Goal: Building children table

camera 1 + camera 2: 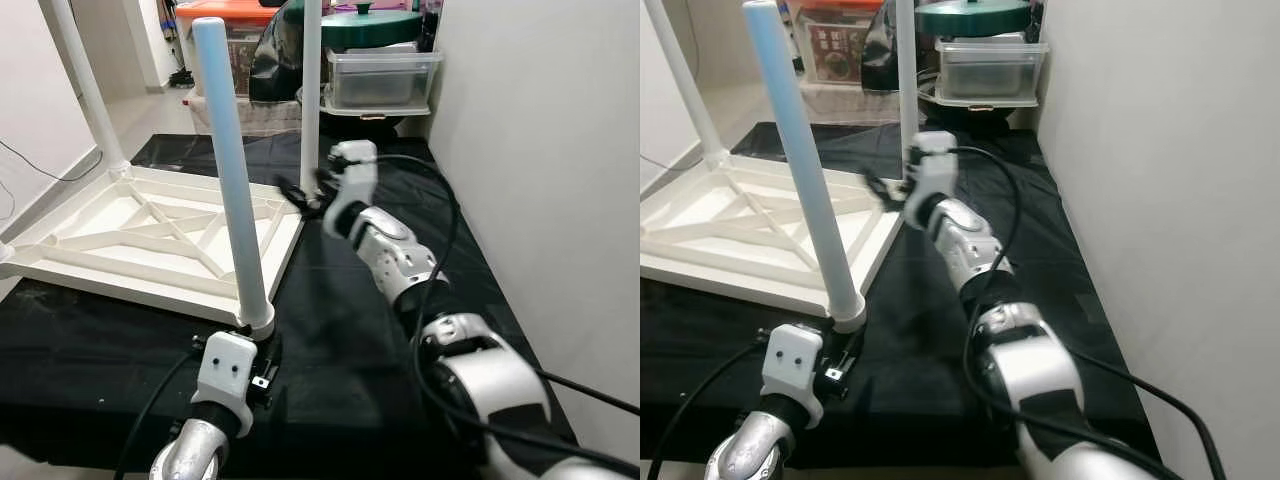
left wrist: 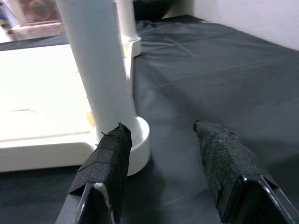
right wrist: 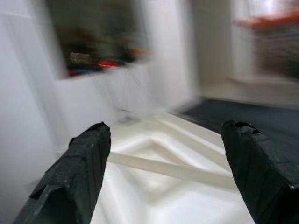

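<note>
Nearest, at six o'clock, the left pincer [image 2: 159, 163] stands spread at the foot of the front leg [image 1: 232, 180], one finger [image 2: 105, 161] against the leg's collar and the other apart from it. That leg rises from the near corner of the upturned white tabletop [image 1: 120, 235], which lies on the black-draped worktop [image 1: 340, 330] toward ten o'clock. Near one o'clock the right pincer [image 3: 163, 158] is spread wide beside the rear leg [image 1: 311, 90]. Risk: a sideways nudge from either arm could tilt a loosely seated leg or slide the tabletop.
</note>
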Controlling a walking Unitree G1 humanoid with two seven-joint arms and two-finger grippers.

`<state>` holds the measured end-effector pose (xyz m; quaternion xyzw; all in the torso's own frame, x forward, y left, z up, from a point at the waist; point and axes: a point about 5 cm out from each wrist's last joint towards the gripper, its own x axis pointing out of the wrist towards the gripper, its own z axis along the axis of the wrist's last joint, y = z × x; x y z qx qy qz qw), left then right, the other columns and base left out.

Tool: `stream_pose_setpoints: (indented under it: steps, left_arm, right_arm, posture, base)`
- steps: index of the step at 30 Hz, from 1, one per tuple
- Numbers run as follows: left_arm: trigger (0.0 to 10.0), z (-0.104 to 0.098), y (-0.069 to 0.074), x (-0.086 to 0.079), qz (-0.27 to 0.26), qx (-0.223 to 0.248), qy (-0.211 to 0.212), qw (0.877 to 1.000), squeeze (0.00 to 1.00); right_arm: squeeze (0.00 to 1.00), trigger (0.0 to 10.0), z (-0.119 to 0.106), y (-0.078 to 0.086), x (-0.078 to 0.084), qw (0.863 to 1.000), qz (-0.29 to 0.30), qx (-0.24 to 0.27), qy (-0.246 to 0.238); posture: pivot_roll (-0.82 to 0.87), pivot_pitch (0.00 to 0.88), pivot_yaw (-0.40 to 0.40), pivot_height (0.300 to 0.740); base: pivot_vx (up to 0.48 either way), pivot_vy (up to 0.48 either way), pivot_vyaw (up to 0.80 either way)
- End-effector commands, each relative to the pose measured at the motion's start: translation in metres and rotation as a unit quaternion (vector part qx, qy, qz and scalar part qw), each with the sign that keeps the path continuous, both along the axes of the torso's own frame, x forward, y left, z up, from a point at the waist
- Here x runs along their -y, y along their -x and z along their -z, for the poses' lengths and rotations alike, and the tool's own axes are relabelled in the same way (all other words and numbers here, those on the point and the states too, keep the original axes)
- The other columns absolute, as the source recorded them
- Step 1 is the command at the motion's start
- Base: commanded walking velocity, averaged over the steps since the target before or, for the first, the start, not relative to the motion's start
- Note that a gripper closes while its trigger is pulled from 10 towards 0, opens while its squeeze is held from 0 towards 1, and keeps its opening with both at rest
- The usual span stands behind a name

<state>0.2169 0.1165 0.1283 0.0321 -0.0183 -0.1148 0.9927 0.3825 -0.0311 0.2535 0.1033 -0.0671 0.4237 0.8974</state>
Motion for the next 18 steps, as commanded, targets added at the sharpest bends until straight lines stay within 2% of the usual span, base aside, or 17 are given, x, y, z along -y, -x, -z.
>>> stream_pose_setpoints:
  steps: [1, 3, 4, 6, 7, 10, 13, 14, 15, 17, 18]
  left_arm:
    - [10.0, 0.000, 0.000, -0.006, -0.010, 0.000, -0.004, 1.000, 0.00]
    - [10.0, 0.000, -0.001, -0.009, -0.017, 0.001, -0.006, 1.000, 0.00]
    - [10.0, 0.000, -0.001, -0.009, -0.017, 0.001, -0.006, 1.000, 0.00]
    - [10.0, 0.000, -0.002, -0.011, -0.019, 0.002, -0.007, 1.000, 0.00]
    - [10.0, 0.000, -0.002, -0.011, -0.019, 0.002, -0.007, 1.000, 0.00]
    - [10.0, 0.001, -0.004, -0.009, -0.014, 0.003, -0.007, 1.000, 0.00]
    - [10.0, 0.001, -0.004, -0.008, -0.013, 0.003, -0.006, 1.000, 0.00]
    - [10.0, 0.000, -0.006, -0.001, 0.017, 0.001, 0.008, 1.000, 0.00]
    - [10.0, 0.000, -0.007, 0.003, 0.035, 0.000, 0.015, 0.999, 0.00]
    - [10.0, 0.000, -0.007, 0.003, 0.035, 0.000, 0.015, 0.999, 0.00]
    - [10.0, 0.003, -0.007, 0.011, 0.079, -0.021, 0.039, 0.996, 0.00]
  right_arm:
    - [0.00, 10.0, 0.001, 0.009, -0.001, 0.999, -0.048, -0.002, -0.005]
    - [0.00, 10.0, -0.008, 0.029, 0.003, 0.992, -0.123, 0.011, -0.024]
    - [0.00, 10.0, -0.008, 0.029, 0.003, 0.992, -0.123, 0.011, -0.024]
    - [0.00, 10.0, -0.019, 0.045, 0.006, 0.984, -0.172, 0.034, -0.034]
    - [0.00, 10.0, -0.019, 0.045, 0.006, 0.984, -0.172, 0.034, -0.034]
    - [0.00, 10.0, -0.037, 0.063, 0.021, 0.965, -0.245, 0.034, -0.087]
    - [0.00, 10.0, -0.039, 0.065, 0.024, 0.961, -0.259, 0.032, -0.096]
    - [0.00, 10.0, -0.020, 0.048, 0.031, 0.973, -0.217, 0.010, -0.080]
    - [0.00, 10.0, -0.012, 0.042, 0.033, 0.978, -0.195, 0.003, -0.067]
    - [0.00, 10.0, -0.012, 0.042, 0.033, 0.978, -0.195, 0.003, -0.067]
    - [0.00, 10.0, -0.003, 0.033, 0.035, 0.985, -0.164, -0.006, -0.053]
  posture:
    - [-0.01, 0.000, -0.043, 0.740]
    - [-0.01, 0.000, -0.040, 0.740]
    - [-0.01, 0.000, -0.040, 0.740]
    - [-0.02, 0.000, -0.035, 0.740]
    - [-0.02, 0.000, -0.035, 0.740]
    - [-0.03, 0.000, -0.029, 0.740]
    - [-0.03, 0.000, -0.029, 0.740]
    - [-0.03, 0.000, -0.024, 0.740]
    - [-0.03, 0.000, -0.024, 0.740]
    - [-0.03, 0.000, -0.024, 0.740]
    - [-0.03, 0.000, -0.024, 0.740]
  base:
    - [0.000, 0.000, 0.00]
    - [0.000, 0.000, 0.00]
    - [0.000, 0.000, 0.00]
    - [0.000, 0.000, 0.00]
    - [0.000, 0.000, 0.00]
    - [0.000, 0.000, 0.00]
    - [0.000, 0.000, 0.00]
    - [0.000, 0.000, 0.00]
    - [0.000, 0.000, 0.00]
    - [0.000, 0.000, 0.00]
    - [0.000, 0.000, 0.00]
